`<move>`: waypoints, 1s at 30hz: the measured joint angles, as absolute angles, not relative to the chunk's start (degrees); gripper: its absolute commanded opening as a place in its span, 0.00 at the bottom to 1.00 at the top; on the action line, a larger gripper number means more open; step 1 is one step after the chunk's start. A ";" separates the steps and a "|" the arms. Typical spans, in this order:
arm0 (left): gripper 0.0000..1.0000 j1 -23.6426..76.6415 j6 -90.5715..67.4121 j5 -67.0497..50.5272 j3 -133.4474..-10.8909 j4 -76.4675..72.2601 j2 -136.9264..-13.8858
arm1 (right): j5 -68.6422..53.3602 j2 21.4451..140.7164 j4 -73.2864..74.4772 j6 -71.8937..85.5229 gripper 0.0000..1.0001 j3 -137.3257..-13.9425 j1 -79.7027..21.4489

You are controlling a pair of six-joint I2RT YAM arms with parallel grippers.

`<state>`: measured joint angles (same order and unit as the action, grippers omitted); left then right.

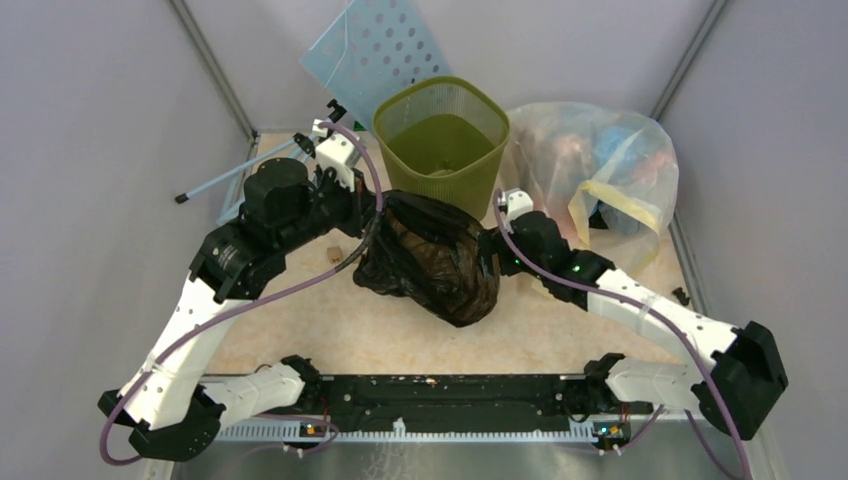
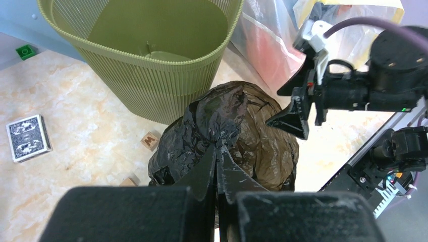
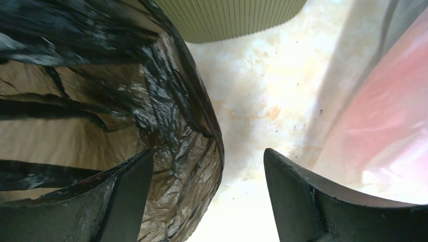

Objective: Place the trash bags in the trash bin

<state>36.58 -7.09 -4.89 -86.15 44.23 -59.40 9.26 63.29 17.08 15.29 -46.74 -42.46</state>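
**Item: black bag** (image 1: 435,260). Centre of top view, held up by left gripper, just below bin (image 1: 395,150). Bag top touching bin wall or just short of it; can't tell which.

**Handling (est.):** thin film, v. light, limp, slick, crinkly. No shape of its own, so likely to sag and billow, and to tear if snagged. Best hold is a bunched fold near the mouth, not a flat face.

**L to R:**
- Rod (image 1: 215,180), far left of top view. Well apart from bag.
- Card deck (image 2: 28,137) and wood block (image 2: 150,140), left side of left wrist view. Both low, prob. no obstacle.
- Left gripper (image 2: 218,151), at bag's upper-left edge. Fingers pressed together on a gathered fold of film.
- Bin, upper centre. Upright, mouth open, looks empty. Rim prob. above bag top, so bag needs a lift over the near rim. Light wall, may tip if dragged against.
- Perforated board (image 1: 380,45), leaning behind bin.
- Right gripper (image 3: 207,186), at bag's right edge. Fingers apart, one over film, one over bare bench; contact unclear.
- Clear bag (image 1: 590,160), upper right, just beside bin. Crowds approach from that side.

**Room:** open bench below black bag; tight betw. bin and clear bag.
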 measured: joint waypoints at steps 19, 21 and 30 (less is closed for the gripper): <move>0.00 36.53 -5.87 -1.54 -98.94 48.80 -62.41 | 3.20 61.23 24.64 15.31 0.00 -70.32 -42.22; 0.00 36.53 -5.91 -0.64 -103.42 47.86 -63.24 | 2.92 61.56 25.54 14.22 0.00 -80.14 -42.22; 0.00 36.53 -5.98 4.93 -109.56 32.21 -64.10 | 7.79 72.38 26.15 8.47 0.00 -114.24 -42.19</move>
